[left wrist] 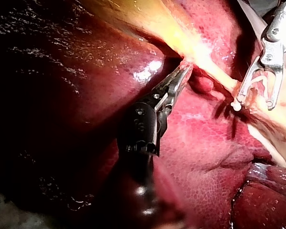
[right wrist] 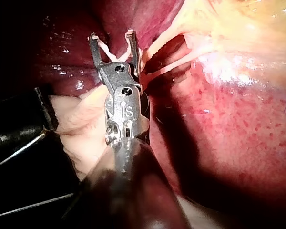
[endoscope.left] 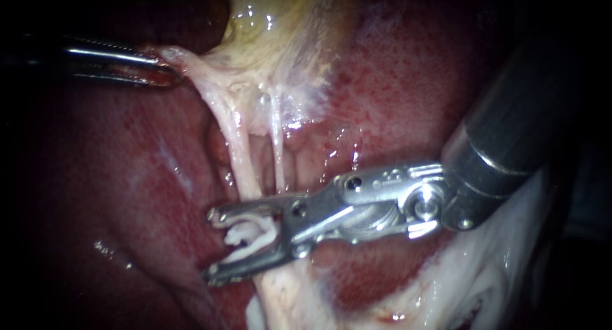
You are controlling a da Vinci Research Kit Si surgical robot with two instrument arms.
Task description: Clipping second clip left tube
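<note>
My left instrument (endoscope.left: 162,72) comes in at the upper left, its jaws shut on the edge of the yellowish gallbladder (endoscope.left: 280,24) and pulling it leftward; the left wrist view shows the same grip (left wrist: 183,71). Two pale tubes run down from the gallbladder: the thicker left tube (endoscope.left: 233,139) and the thin right tube (endoscope.left: 277,151). My right instrument (endoscope.left: 210,247) has its jaws wide apart, carrying a white clip (endoscope.left: 245,236) between them. They are in front of the lower part of the left tube. The wide jaws also show in both wrist views (left wrist: 253,105) (right wrist: 111,36).
Dark red liver (endoscope.left: 127,177) surrounds the tubes on both sides and lies under both instruments (left wrist: 195,157) (right wrist: 238,133). Whitish tissue (endoscope.left: 484,285) lies below the right instrument's shaft. A small pink hollow sits between the two tubes.
</note>
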